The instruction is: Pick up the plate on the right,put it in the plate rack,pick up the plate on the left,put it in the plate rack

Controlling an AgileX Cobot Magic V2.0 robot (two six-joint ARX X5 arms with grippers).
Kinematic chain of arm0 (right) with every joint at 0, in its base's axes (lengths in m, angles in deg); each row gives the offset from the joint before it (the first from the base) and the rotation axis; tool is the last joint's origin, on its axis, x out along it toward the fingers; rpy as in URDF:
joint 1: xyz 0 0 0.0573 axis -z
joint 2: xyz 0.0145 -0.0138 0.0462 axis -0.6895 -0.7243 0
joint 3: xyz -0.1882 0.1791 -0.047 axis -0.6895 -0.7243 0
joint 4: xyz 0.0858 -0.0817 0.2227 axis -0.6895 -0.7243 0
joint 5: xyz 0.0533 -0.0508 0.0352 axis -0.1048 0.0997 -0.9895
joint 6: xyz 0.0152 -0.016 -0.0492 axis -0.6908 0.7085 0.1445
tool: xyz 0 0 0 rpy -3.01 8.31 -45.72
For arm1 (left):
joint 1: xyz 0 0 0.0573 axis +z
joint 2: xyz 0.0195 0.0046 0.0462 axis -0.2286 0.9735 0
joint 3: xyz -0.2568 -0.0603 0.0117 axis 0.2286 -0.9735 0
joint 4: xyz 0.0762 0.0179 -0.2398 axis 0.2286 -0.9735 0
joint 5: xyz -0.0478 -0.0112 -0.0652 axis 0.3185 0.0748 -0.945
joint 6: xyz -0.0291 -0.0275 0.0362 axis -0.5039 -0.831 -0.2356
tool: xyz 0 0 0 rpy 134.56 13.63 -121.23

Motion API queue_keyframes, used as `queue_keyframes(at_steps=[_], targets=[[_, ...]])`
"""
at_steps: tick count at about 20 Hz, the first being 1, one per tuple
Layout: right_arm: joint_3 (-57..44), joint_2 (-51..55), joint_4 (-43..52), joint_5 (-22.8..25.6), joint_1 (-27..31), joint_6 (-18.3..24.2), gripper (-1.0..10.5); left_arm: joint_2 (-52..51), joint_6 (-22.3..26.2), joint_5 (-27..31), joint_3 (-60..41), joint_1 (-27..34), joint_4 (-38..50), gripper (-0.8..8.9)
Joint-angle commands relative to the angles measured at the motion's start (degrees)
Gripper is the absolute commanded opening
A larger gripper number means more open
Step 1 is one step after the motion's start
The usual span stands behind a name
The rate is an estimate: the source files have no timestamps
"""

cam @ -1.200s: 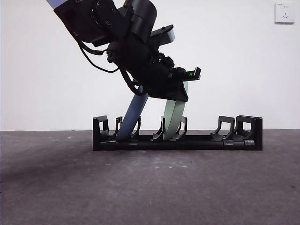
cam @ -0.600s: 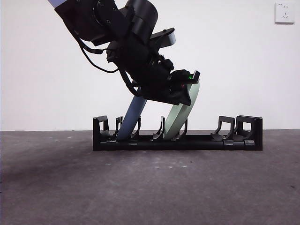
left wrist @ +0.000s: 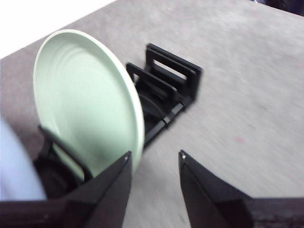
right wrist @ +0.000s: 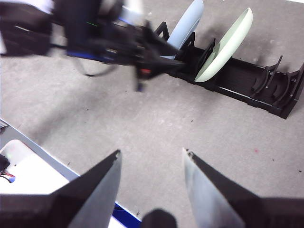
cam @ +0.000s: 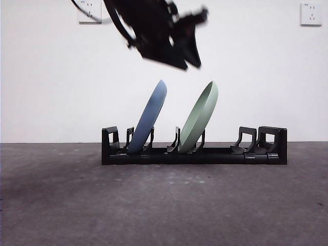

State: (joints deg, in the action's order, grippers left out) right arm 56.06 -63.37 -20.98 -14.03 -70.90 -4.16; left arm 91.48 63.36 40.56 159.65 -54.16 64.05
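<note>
Blue plate [cam: 149, 117] and green plate [cam: 200, 117] tilted in black plate rack [cam: 266, 151]

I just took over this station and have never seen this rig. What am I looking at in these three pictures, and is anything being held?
It is a two-armed robot at a table. The front view looks level across the table: a black plate rack holds a blue plate and a green plate, both leaning in its prongs. The dark blurred shape above them is the left gripper, which hangs over the rack. The left wrist view looks down past that gripper's open, empty jaws at the green plate. The right wrist view shows the right gripper, open, empty and away from the rack. Nothing is held.
</note>
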Motion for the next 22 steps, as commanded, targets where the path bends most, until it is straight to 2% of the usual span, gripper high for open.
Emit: queue_keyframes(at_steps=[1,7,11,13,14,15,16,17,22], targets=[[-0.20,-0.15,-1.29,0.15,0.00,1.55,2.2,-7.41,-0.33,-1.05,0.20,-0.85,-7.85,1.66],[-0.59,-1.11,-1.31,-0.04,-0.04,2.27,2.2,-27.30,-0.37,-7.17,0.20,-1.44,-26.91,1.61],[-2.73,-1.11,-1.33,-0.46,-0.04,2.78,2.2,-37.51,-0.37,-7.56,0.20,-1.46,-34.51,1.55],[-4.55,-1.09,-1.33,-1.62,-0.04,2.82,2.2,-40.96,-0.37,-7.54,0.20,-1.46,-36.48,1.45],[-5.53,-1.09,-1.33,-1.95,-0.04,2.82,2.0,-42.32,-0.37,-7.56,0.20,-1.46,-37.31,0.79],[-6.56,-1.09,-1.33,-2.29,-0.04,3.04,1.2,-43.25,-0.33,-7.54,0.20,-1.46,-38.01,-0.10],[-7.61,-1.09,-1.33,-2.91,-0.04,3.26,0.3,-43.98,-0.35,-7.54,0.20,-1.46,-38.62,-0.08],[-8.55,-1.14,-1.33,-3.32,-0.04,3.52,-0.2,-44.33,-0.35,-7.54,0.20,-1.46,-39.10,-0.08],[-10.86,-1.14,-1.31,-3.48,-0.04,3.54,-0.1,-44.52,-0.35,-7.52,0.20,-1.46,-41.03,-0.06]])
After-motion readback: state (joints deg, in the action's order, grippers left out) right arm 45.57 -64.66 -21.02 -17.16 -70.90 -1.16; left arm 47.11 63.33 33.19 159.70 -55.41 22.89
